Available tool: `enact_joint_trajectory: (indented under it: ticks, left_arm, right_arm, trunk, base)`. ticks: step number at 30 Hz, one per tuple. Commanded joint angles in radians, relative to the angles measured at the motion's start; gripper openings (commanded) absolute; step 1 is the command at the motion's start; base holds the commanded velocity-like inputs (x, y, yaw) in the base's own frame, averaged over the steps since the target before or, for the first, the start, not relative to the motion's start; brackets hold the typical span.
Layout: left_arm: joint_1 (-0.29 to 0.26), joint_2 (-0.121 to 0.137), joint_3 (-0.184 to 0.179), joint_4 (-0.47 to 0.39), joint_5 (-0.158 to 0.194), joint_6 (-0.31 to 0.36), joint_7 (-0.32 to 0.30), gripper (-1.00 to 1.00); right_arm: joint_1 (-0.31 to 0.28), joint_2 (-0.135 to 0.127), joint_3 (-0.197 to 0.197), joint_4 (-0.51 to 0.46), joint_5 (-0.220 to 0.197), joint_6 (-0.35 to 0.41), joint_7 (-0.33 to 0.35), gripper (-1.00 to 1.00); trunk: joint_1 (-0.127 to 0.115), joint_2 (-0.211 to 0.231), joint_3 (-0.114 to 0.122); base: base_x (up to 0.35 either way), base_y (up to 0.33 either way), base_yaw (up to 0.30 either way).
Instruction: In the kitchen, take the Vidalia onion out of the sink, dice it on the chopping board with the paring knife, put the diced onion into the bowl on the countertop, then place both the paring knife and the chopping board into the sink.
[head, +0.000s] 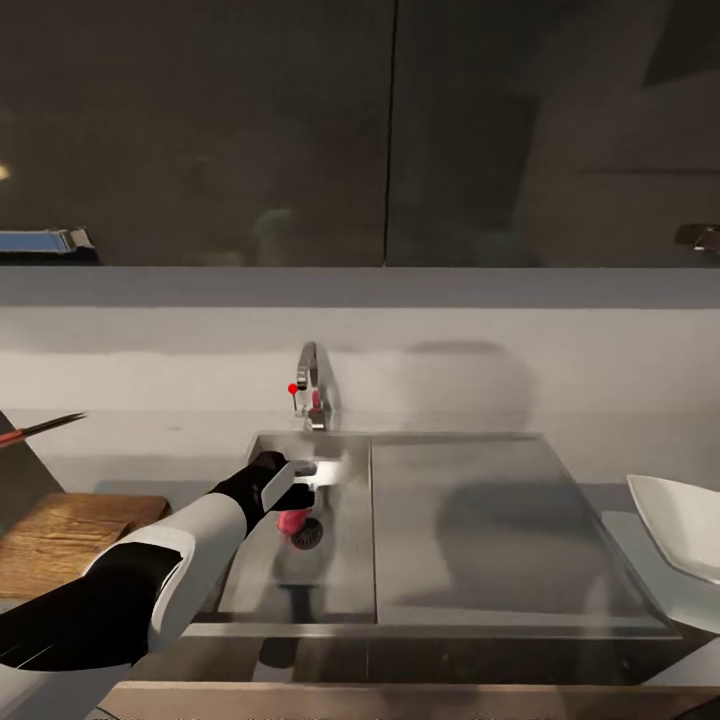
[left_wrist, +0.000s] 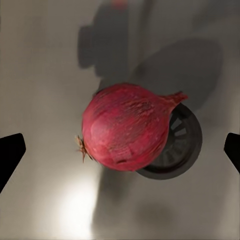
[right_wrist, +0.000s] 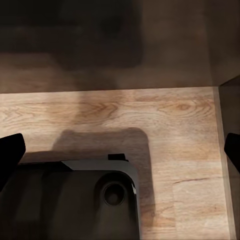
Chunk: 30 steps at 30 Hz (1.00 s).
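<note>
Over the sink basin (head: 300, 570), the left gripper (head: 300, 478) hangs above the Vidalia onion (head: 291, 521), its fingers (left_wrist: 11, 154) spread wide apart: in the left wrist view the two dark tips sit at opposite edges of the picture, well clear of the bulb and touching nothing. The onion lies on the steel floor of the basin, partly over the round drain (left_wrist: 181, 142), on its side with the dried root tuft at one end and the pointed paler tip at the other. Its skin is deep pinkish-red with fine lengthwise streaks.

Open steel floor surrounds the bulb on the sides away from the drain. The chrome tap (head: 313, 390) with its red knob stands at the back rim of the basin, just behind the gripper. The flat drainboard (head: 500, 530) runs off toward the right edge of the worktop (head: 150, 440), where the white bowl (head: 685, 525) sits. At the left edge lie the chopping board (head: 70, 535) and, behind it, the paring knife (head: 40, 430).

The right gripper's fingers (right_wrist: 10, 150) are likewise wide apart, empty, above a wood-grain floor (right_wrist: 165, 130) and part of the robot's dark base (right_wrist: 75, 200).
</note>
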<state>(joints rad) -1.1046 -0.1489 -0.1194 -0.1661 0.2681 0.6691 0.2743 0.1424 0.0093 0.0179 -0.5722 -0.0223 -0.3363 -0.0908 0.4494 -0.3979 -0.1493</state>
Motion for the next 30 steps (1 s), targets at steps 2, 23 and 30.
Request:
enact_joint_trajectory:
  ticks: [2,23,30]
  left_arm:
    - [0.000,0.000,-0.008,-0.002,0.010,0.004,0.006,1.00]
    - [0.002,0.000,-0.008,-0.002,0.010,0.003,0.006,1.00]
    - [0.002,0.000,-0.008,-0.001,0.010,0.003,0.006,1.00]
  right_arm:
    - [0.000,0.000,0.002,-0.002,-0.002,-0.001,-0.004,1.00]
    - [0.000,-0.001,0.002,-0.002,-0.002,-0.001,-0.004,1.00]
    - [0.000,-0.001,0.002,-0.002,-0.002,-0.001,-0.004,1.00]
  trunk:
    - [0.001,-0.002,-0.005]
    - [0.001,-0.002,-0.036]
    - [0.001,-0.002,-0.038]
  base:
    - [0.003,0.002,0.000]
    - [0.026,-0.002,0.000]
    - [0.002,0.000,0.000]
